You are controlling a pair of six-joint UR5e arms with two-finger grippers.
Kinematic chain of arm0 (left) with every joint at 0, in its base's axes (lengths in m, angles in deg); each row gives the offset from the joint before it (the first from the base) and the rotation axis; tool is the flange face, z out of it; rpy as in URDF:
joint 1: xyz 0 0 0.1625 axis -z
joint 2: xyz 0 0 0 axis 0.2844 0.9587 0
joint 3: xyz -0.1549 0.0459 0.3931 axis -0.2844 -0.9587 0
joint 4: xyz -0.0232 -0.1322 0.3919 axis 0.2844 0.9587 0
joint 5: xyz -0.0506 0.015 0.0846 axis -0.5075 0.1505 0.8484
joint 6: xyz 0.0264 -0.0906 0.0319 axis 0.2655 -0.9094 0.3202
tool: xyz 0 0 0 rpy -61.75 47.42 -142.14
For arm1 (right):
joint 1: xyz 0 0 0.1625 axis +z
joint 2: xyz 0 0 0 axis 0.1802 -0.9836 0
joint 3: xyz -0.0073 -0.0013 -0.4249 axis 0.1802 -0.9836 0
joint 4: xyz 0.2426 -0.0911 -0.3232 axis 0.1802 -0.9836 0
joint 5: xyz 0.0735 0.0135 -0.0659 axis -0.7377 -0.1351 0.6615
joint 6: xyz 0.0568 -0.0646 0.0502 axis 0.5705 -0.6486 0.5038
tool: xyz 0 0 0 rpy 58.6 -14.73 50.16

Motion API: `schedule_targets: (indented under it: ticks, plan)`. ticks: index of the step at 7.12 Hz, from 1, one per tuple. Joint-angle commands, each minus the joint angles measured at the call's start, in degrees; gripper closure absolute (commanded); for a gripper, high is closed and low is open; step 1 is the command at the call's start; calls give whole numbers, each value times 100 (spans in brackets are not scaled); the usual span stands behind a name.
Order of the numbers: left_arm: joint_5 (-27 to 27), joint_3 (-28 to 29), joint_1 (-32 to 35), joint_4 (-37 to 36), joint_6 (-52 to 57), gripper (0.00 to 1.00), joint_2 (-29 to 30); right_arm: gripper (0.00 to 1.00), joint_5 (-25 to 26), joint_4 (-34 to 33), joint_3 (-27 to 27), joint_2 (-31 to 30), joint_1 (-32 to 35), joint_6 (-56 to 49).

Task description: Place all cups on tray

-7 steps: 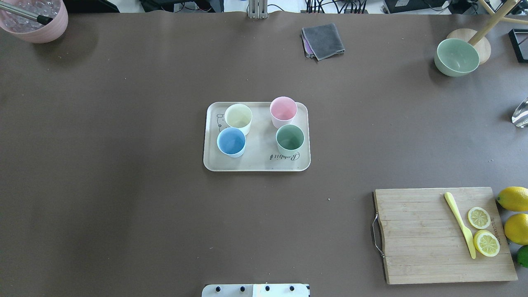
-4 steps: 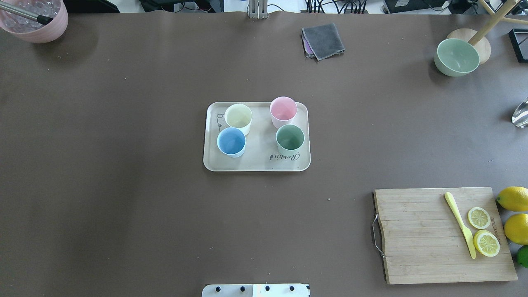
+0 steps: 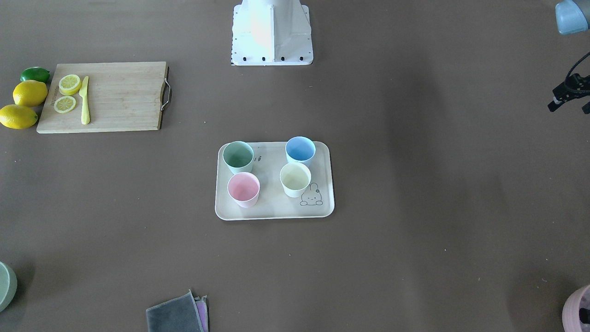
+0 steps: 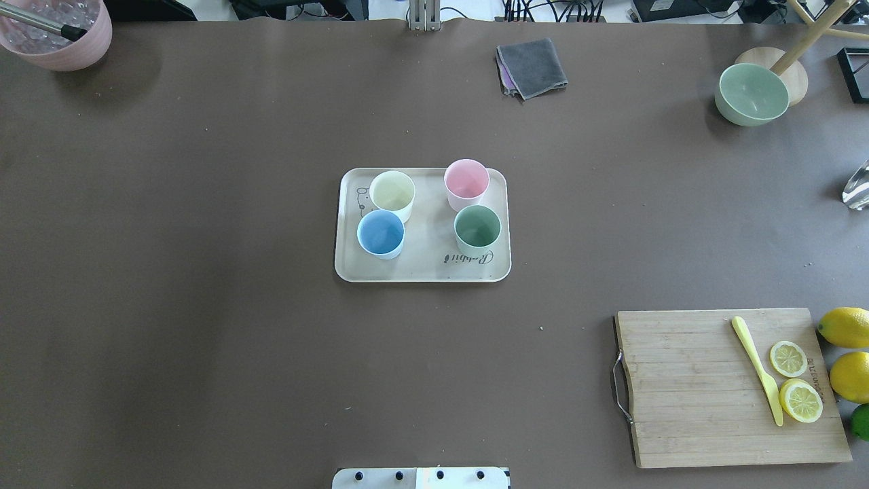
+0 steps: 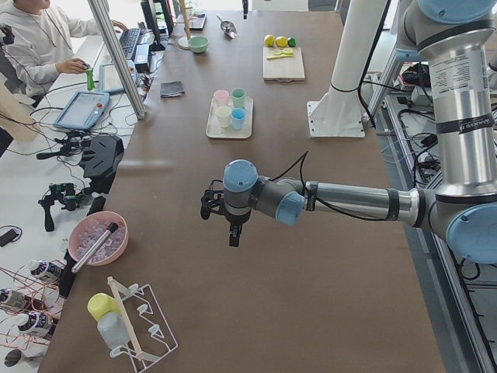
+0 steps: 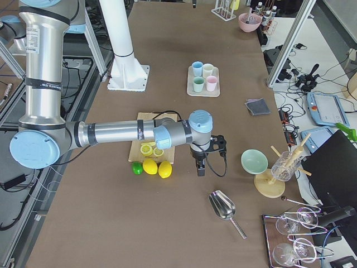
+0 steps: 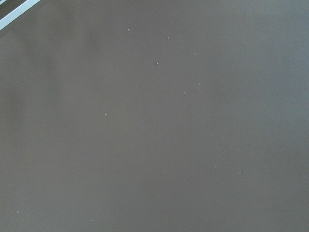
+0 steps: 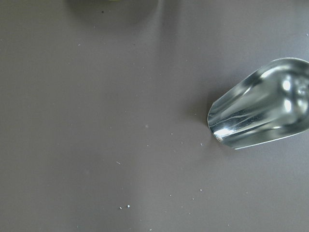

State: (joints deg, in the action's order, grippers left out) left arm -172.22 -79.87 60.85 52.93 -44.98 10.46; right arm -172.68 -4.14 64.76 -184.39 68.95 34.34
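Note:
The beige tray [image 4: 421, 274] lies at the table's middle, with "Rabbit" script and a rabbit drawing. Several cups stand upright on it: yellow [image 4: 392, 191], blue [image 4: 380, 233], pink [image 4: 466, 180] and green [image 4: 477, 227]. The front-facing view shows the same tray [image 3: 274, 211] and cups. My left gripper [image 5: 234, 233] hangs over bare table far to the left of the tray; it is open. My right gripper [image 6: 201, 166] hangs far to the right, beyond the lemons; I cannot tell if it is open or shut. Neither holds anything that shows.
A wooden cutting board [image 4: 692, 407] with lemon slices and a yellow knife [image 4: 755, 369] lies front right, whole lemons [image 4: 845, 326] beside it. A green bowl [image 4: 751, 93], a grey cloth [image 4: 531, 66] and a pink bowl [image 4: 61, 41] stand at the back. A metal scoop [image 8: 263, 104] lies under the right wrist.

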Motion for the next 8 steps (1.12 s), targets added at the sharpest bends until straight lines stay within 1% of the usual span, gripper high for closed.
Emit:
schedule_targets:
  ticks: [1, 3, 5, 8]
  plan:
    - [9, 13, -2, 0, 0, 2, -6, 0, -13, 0, 2, -42, -5, 0]
    - [9, 22, -2, 0, 0, 2, -15, 0, -13, 0, 2, -51, 4, -17]
    - [9, 22, -2, 0, 0, 2, -15, 0, -13, -35, -42, -164, 22, -681]
    - [9, 5, 6, 0, -9, 2, -7, 0, -22, -18, 10, -261, 30, -694]
